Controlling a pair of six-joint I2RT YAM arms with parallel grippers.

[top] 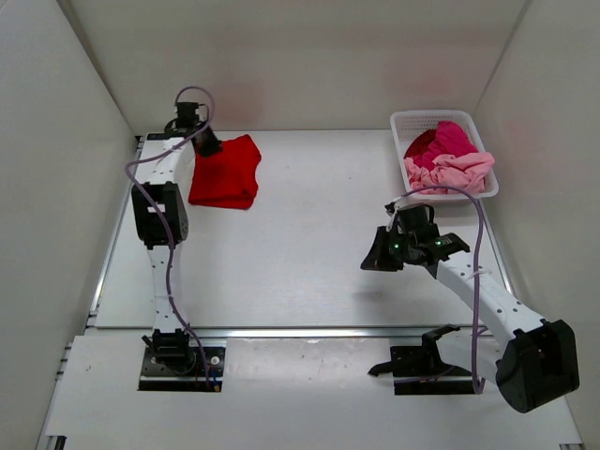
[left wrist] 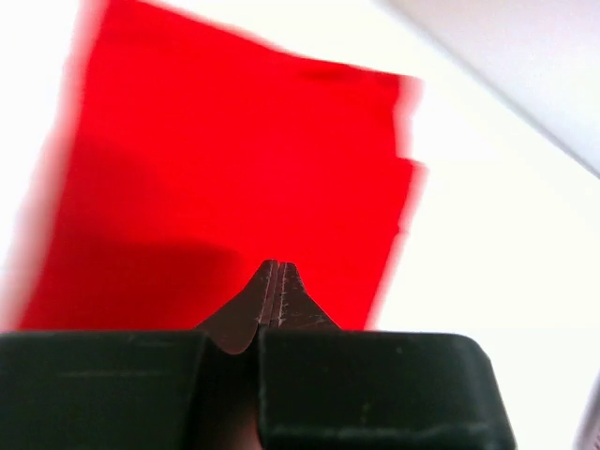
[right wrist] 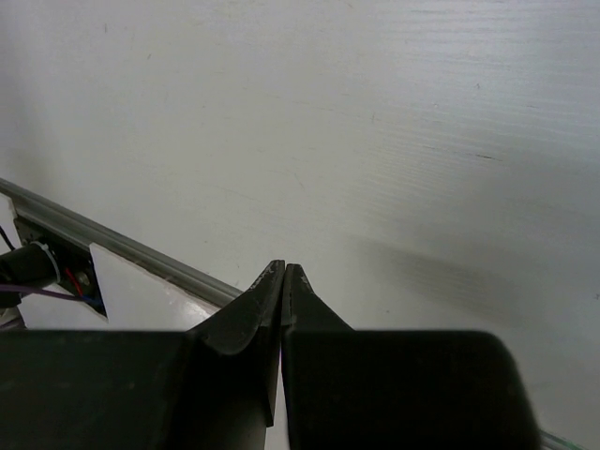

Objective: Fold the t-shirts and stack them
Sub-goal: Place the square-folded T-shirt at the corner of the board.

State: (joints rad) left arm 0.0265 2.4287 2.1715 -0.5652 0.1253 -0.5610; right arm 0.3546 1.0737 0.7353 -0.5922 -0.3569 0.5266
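Observation:
A bright red t-shirt [top: 226, 172] lies folded flat on the table at the far left; it fills the left wrist view [left wrist: 225, 178]. My left gripper [top: 207, 142] hovers at its far left corner, jaws shut and empty [left wrist: 277, 272]. A magenta t-shirt [top: 442, 141] and a pale pink t-shirt [top: 452, 172] lie crumpled in the white basket [top: 401, 122] at the far right. My right gripper [top: 377, 258] is shut and empty over bare table, in front of the basket [right wrist: 282, 272].
White walls close the table on the left, back and right. A metal rail [top: 309, 331] runs along the table's near edge, also in the right wrist view [right wrist: 112, 246]. The arm bases [top: 178, 361] stand below it.

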